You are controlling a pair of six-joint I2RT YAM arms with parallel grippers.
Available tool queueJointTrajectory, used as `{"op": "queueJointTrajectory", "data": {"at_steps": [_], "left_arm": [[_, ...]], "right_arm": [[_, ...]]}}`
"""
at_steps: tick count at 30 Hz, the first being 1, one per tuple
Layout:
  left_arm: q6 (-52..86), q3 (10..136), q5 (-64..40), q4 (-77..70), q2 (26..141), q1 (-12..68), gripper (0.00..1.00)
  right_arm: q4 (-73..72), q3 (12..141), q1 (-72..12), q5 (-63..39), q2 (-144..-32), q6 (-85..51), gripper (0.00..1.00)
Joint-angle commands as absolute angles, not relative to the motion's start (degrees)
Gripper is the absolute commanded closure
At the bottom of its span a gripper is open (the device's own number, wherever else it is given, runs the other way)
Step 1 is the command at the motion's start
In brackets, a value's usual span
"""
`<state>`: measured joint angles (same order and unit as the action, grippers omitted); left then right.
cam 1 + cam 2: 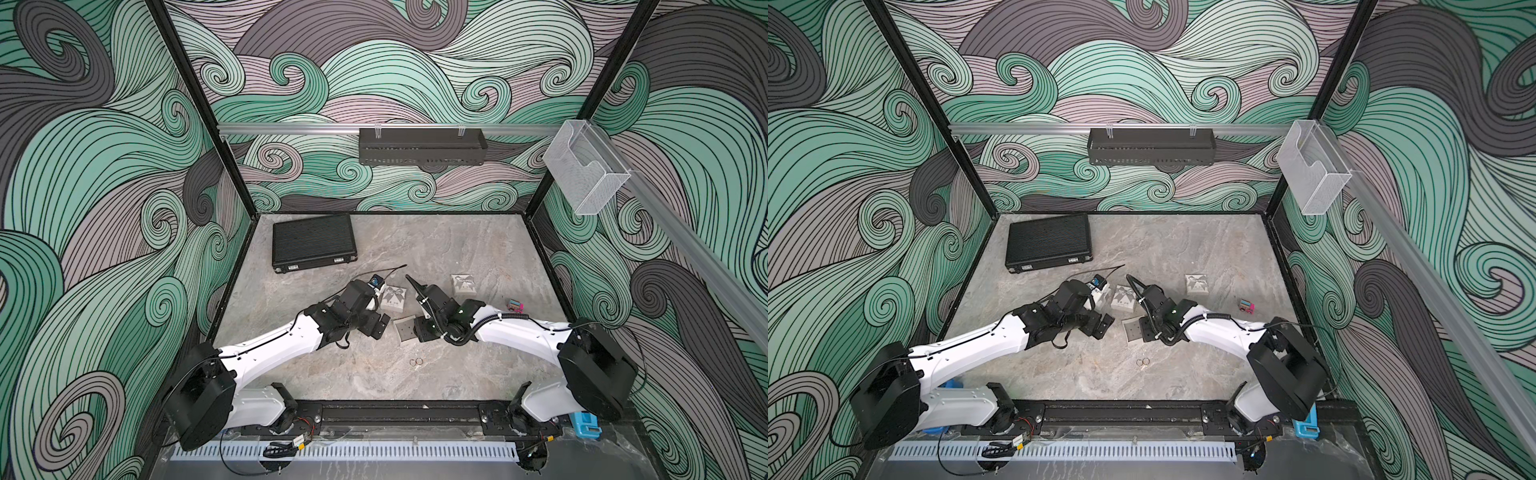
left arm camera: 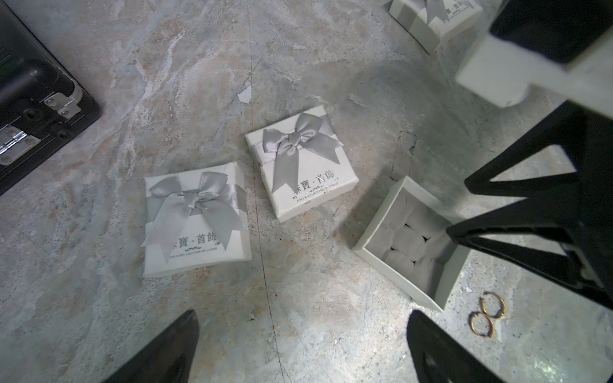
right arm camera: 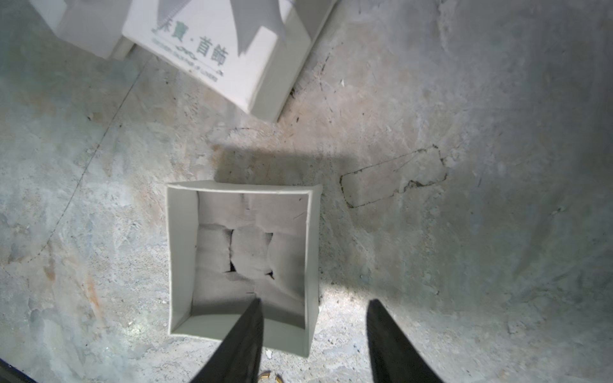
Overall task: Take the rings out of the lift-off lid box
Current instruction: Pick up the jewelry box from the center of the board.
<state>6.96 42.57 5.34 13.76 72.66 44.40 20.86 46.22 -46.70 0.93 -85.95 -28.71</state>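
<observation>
Two thin gold metal rings (image 2: 486, 313) are lying flat and touching on the marbled stone tabletop (image 2: 315, 298), between the open white cardboard box (image 3: 179, 258), which is lined with grey foam, and the front edge. "珠寶·首飾" and "FOR EVERY EACH PAIR OF LOVERS" are being shown on white grey-bowed lids (image 2: 308, 185). The right gripper (image 3: 315, 301) is being held with jaws apart astride the box wall. The left gripper (image 2: 298, 351) is being held wide open, holding nothing.

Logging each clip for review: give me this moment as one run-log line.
open box: no rings seen inside | two rings: on table beside box | right hand: open, astride box wall | left hand: open, hovering
</observation>
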Motion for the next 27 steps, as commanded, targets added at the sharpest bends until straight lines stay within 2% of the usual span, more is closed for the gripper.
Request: {"op": "queueJointTrajectory", "data": {"at_steps": [1,4,7,11,13,23,27], "left_arm": [[6.6,42.7,4.5,12.1,72.1,44.3,0.01],[6.8,42.2,4.6,12.0,71.7,44.3,0.01],[6.7,42.2,4.7,12.0,71.7,44.3,0.01],[6.6,42.5,4.7,12.0,71.8,44.3,0.01],[6.6,42.5,4.7,12.1,71.9,44.3,0.01],[6.2,43.1,3.7,10.6,73.0,44.2,0.01],[5.5,44.4,2.7,10.6,74.1,44.2,0.01]], "right_arm": [[18.4,47.9,-46.6,1.9,-87.4,-29.6,0.55],[17.2,47.8,-46.6,1.4,-88.3,-29.8,0.63],[16.9,48.0,-46.6,1.4,-89.0,-29.9,0.74],[17.3,48.1,-46.6,1.8,-89.0,-30.1,0.94],[18.5,48.0,-46.6,2.2,-88.1,-30.1,1.0],[26.7,45.1,-43.7,7.0,-77.0,-28.8,1.0],[26.5,48.1,-38.7,8.7,-78.9,-27.8,1.0]]}}
